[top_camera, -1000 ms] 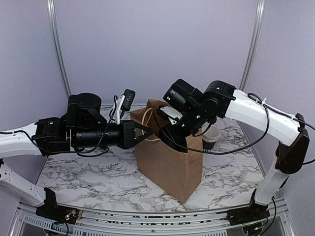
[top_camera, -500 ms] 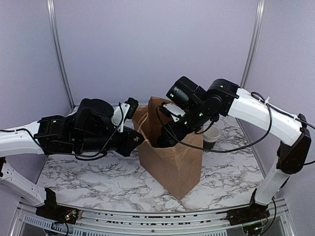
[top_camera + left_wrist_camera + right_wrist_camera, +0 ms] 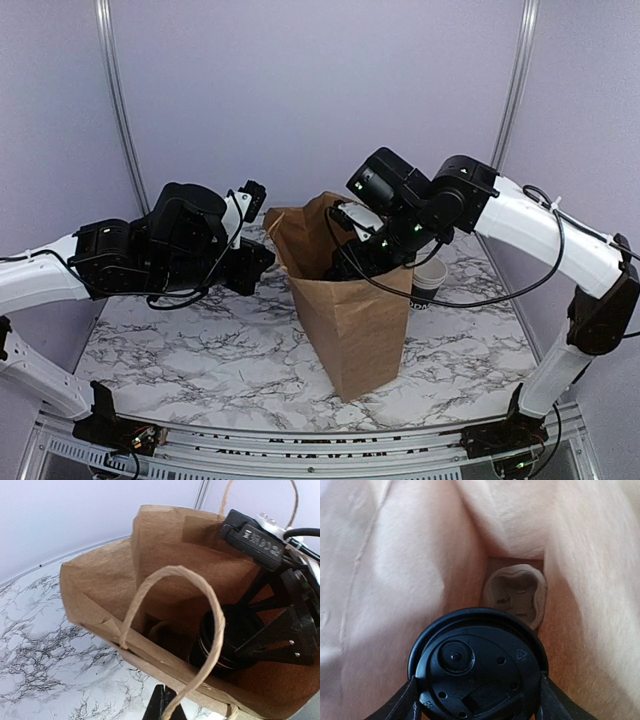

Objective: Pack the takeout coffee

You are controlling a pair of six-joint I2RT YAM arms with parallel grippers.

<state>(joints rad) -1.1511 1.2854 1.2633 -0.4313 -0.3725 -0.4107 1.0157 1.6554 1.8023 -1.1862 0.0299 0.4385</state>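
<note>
Takeout coffee [image 3: 479, 665] inside the paper bag [image 3: 350, 320], above a moulded tray [image 3: 515, 594] at its bottom

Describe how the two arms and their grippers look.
Both the left arm and right arm have white tubular links joined by bulky black motor housings. Black cables loop loosely beside the right arm, and green lights dot its wrist. The left gripper and right gripper are black.

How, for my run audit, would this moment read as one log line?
left gripper: shut on bag handle | right gripper: shut on takeout coffee | coffee: inside paper bag, not released
</note>
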